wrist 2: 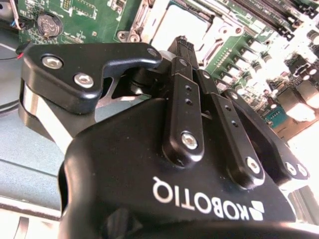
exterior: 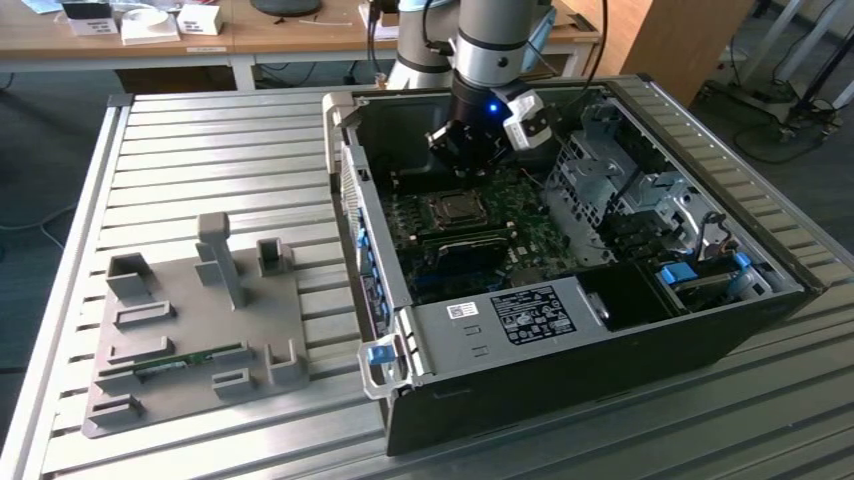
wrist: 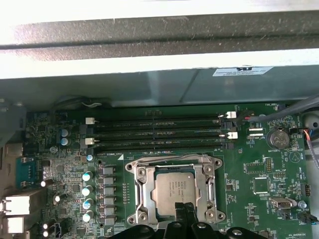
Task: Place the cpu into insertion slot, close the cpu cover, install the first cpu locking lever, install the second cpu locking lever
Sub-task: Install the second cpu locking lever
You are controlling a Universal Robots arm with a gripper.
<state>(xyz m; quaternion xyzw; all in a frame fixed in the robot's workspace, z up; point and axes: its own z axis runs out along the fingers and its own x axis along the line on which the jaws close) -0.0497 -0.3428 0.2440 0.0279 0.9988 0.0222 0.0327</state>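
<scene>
Item: cpu (wrist: 175,190). Flat silver-grey square, seated in the insertion slot (wrist: 144,191) near the middle of the green motherboard (wrist: 65,159); lies level, its edges square with the socket rim.

Item: cpu cover (wrist: 139,167). Silvery frame with open centre window, lying down flat around the cpu; the chip top shows through the window. Whether the locking levers along the socket sides are latched cannot be told.

Item: gripper (wrist: 185,205). Black, hanging over the motherboard inside the open computer case (exterior: 400,340) in the exterior view. In the first wrist view its tips stand over the cpu edge that faces away from the long black memory slots (wrist: 159,133); touching or just above the chip cannot be told. The jaws stand drawn together, narrow, with nothing seen between them; in the second wrist view the fingers (wrist 2: 187,74) run side by side toward the bright chip.

Relation governing the work: the cpu lies directly beneath the jaws, socket beside the memory slots, whose long axis runs parallel to the nearest socket edge.

Item: grey fixture tray (exterior: 187,330). On the slatted tabletop (exterior: 227,140), well apart from the case, toward the exterior view's left.
</scene>
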